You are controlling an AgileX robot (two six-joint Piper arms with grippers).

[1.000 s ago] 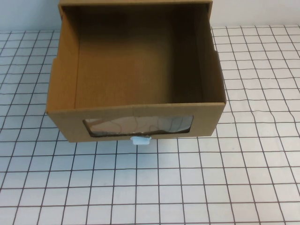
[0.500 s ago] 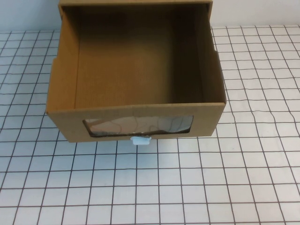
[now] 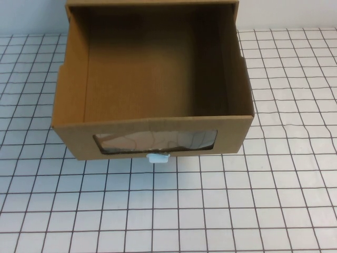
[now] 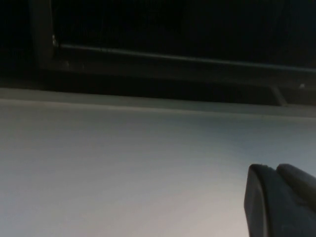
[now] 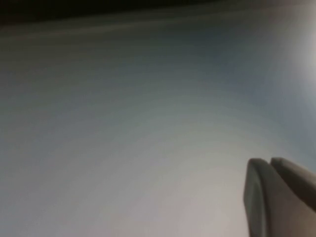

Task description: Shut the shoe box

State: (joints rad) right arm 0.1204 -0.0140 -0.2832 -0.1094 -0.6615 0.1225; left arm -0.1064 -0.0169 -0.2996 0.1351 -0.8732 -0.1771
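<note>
The brown cardboard shoe box (image 3: 152, 126) stands at the back of the gridded table in the high view. Its drawer is slid out toward the robot's side, and the inside is bare. A clear window (image 3: 155, 141) fills the front wall, with a small white pull tab (image 3: 158, 157) just below it. Neither arm appears in the high view. The left gripper (image 4: 271, 170) shows only as dark fingertips pressed together over a plain pale surface, far from the box. The right gripper (image 5: 269, 163) looks the same, tips together, holding nothing.
The table (image 3: 274, 200) carries a white sheet with a black grid, bare in front of the box and on both sides. A pale wall (image 3: 284, 13) rises behind the box. A dark frame (image 4: 173, 59) crosses the left wrist view.
</note>
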